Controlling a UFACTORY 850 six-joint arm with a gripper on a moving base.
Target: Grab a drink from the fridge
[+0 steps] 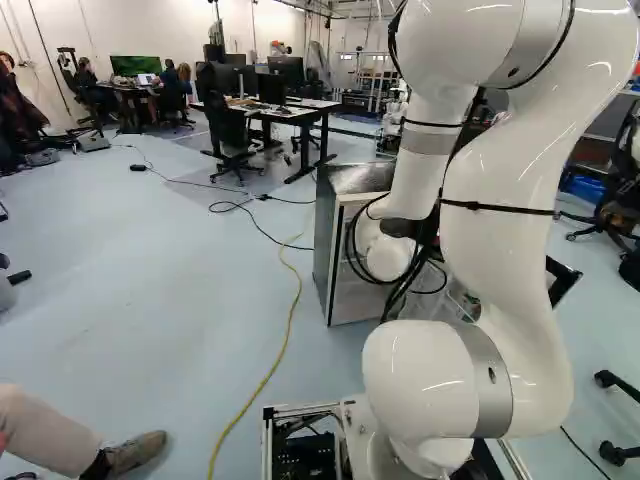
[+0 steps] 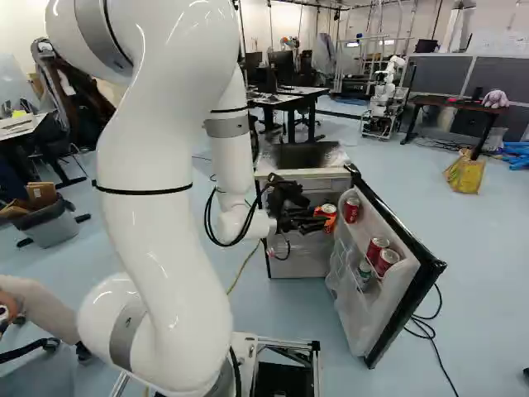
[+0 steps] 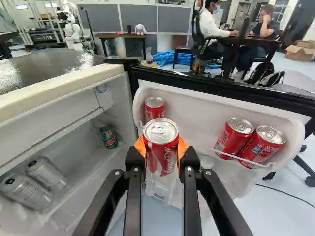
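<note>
Red can (image 3: 162,147), held in gripper (image 2: 326,219); three red cans (image 3: 236,136) in fridge door (image 2: 355,318)

We look into a bright room, white streaks of glare along the glossy arm (image 2: 165,273), mottled shine across the fridge top (image 3: 44,69), greyer shade in the fridge interior (image 3: 81,142), soft dark patches on the floor (image 1: 150,300) near the desk (image 1: 300,112), wide-angle stretching toward our edges.
</note>
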